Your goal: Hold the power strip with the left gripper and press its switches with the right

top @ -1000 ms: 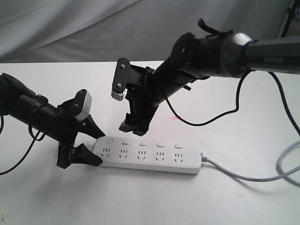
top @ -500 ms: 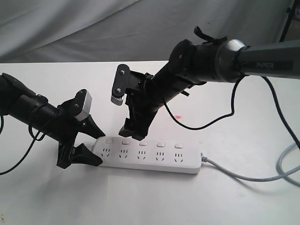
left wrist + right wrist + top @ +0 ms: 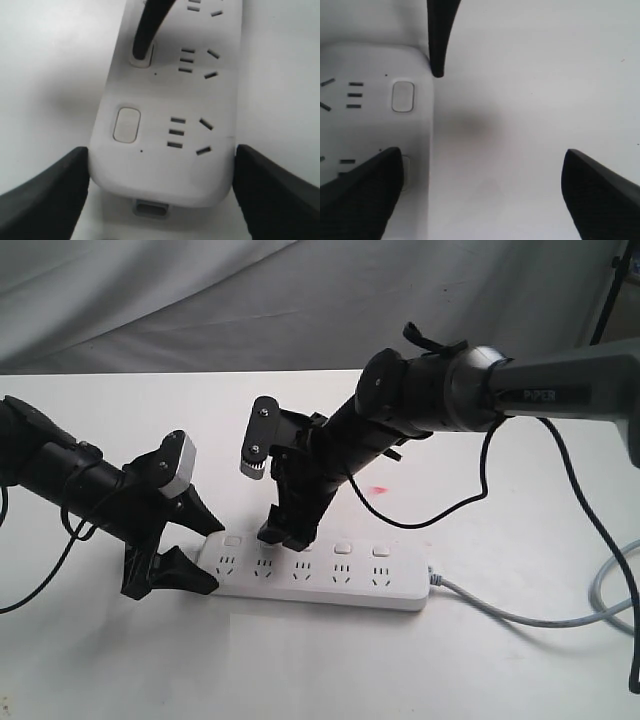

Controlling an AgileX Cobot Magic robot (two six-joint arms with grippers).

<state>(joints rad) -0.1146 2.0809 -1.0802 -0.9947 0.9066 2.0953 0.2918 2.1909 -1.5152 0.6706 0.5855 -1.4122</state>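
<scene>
The white power strip (image 3: 330, 580) lies flat on the table, its grey cable (image 3: 520, 616) trailing right. My left gripper (image 3: 192, 548) straddles the strip's left end. In the left wrist view both black fingers (image 3: 47, 195) rest against the sides of the power strip (image 3: 165, 165), so the left gripper (image 3: 161, 197) is shut on it. My right gripper (image 3: 283, 532) stands open, one fingertip down on the second switch (image 3: 141, 59). The first switch (image 3: 234, 539) is uncovered. In the right wrist view the right gripper (image 3: 482, 197) shows wide-apart fingers (image 3: 362, 195), one over the second switch (image 3: 405, 172).
A small red mark (image 3: 378, 487) lies on the white table behind the strip. A grey cloth backdrop (image 3: 200, 300) hangs at the rear. Loose black cables (image 3: 450, 495) loop under the right arm.
The right gripper has come down and slightly left, from above the strip's back edge onto the second switch. The left gripper and the strip have stayed put.
</scene>
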